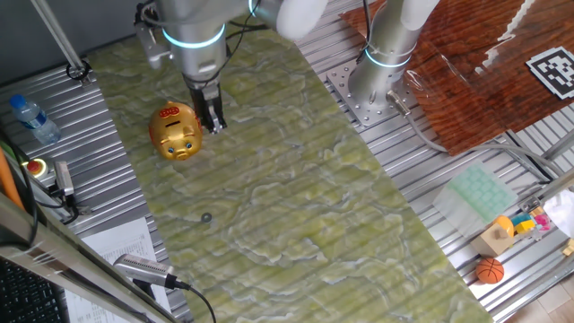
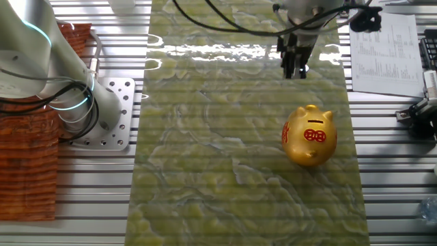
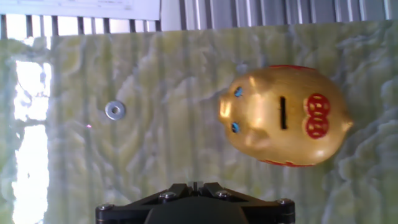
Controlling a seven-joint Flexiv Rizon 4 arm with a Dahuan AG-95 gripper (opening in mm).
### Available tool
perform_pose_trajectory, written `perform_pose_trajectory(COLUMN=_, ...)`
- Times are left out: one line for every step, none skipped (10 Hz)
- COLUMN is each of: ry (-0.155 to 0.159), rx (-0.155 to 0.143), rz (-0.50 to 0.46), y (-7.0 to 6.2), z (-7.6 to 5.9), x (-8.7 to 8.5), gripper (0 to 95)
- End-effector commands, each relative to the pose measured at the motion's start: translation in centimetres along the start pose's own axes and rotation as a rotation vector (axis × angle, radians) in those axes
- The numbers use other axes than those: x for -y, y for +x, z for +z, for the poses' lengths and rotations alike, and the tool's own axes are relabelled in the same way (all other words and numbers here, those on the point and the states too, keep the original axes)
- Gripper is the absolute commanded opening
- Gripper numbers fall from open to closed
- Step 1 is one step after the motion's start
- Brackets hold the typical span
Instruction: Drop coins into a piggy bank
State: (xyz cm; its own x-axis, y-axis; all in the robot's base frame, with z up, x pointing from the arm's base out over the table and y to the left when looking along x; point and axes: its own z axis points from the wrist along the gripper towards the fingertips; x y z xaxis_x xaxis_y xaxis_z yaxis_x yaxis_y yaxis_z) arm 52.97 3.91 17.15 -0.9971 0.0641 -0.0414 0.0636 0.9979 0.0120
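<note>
The gold piggy bank stands on the green mat, with red marking and a dark slot on top; it also shows in the other fixed view and in the hand view. A small grey washer lies flat on the mat well away from the pig's snout, and the hand view shows it at the left. My gripper hangs above the mat just beside the pig, jaws together, with nothing visibly in them. It also shows in the other fixed view and at the bottom of the hand view.
A water bottle and a red button sit left of the mat. Paper sheets lie beside it. A second arm's base stands at the right. A small orange basketball and toys lie far right.
</note>
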Motion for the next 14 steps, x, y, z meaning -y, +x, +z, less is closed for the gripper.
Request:
perform_pose_trajectory(ry=0.002, rx=-0.005, rz=0.01, y=-0.9, z=0.8, x=-1.2, gripper=0.0)
perform_pose_trajectory(ry=0.003, rx=-0.007, rz=0.012, y=-1.3, z=1.3, x=-1.6, gripper=0.0)
perform_pose_trajectory(ry=0.005, rx=-0.012, rz=0.009, y=-2.0, z=2.0, x=-2.2, gripper=0.0)
perform_pose_trajectory(ry=0.004, rx=-0.012, rz=0.012, y=-2.6, z=2.7, x=-2.8, gripper=0.0)
perform_pose_trajectory(ry=0.003, rx=-0.012, rz=0.013, y=-2.8, z=3.2, x=-3.3, gripper=0.0)
perform_pose_trajectory(ry=0.004, rx=-0.012, rz=0.014, y=-3.3, z=4.0, x=-4.5, gripper=0.0)
perform_pose_trajectory(ry=0.005, rx=-0.015, rz=0.018, y=-3.8, z=5.0, x=-5.4, gripper=0.0)
perform_pose_trajectory(ry=0.006, rx=-0.019, rz=0.017, y=-4.1, z=5.7, x=-6.0, gripper=0.0)
perform_pose_trajectory(ry=0.007, rx=-0.022, rz=0.013, y=-4.3, z=6.2, x=-6.5, gripper=0.0)
perform_pose_trajectory(ry=0.007, rx=-0.025, rz=0.01, y=-4.9, z=7.0, x=-7.1, gripper=0.0)
perform_pose_trajectory(ry=0.006, rx=-0.026, rz=0.006, y=-5.4, z=7.6, x=-7.6, gripper=0.0)
perform_pose_trajectory(ry=0.006, rx=-0.027, rz=0.005, y=-5.8, z=7.9, x=-8.0, gripper=0.0)
perform_pose_trajectory(ry=0.008, rx=-0.031, rz=0.001, y=-6.4, z=8.3, x=-8.6, gripper=0.0)
perform_pose_trajectory(ry=0.009, rx=-0.03, rz=-0.002, y=-6.9, z=8.7, x=-9.2, gripper=0.0)
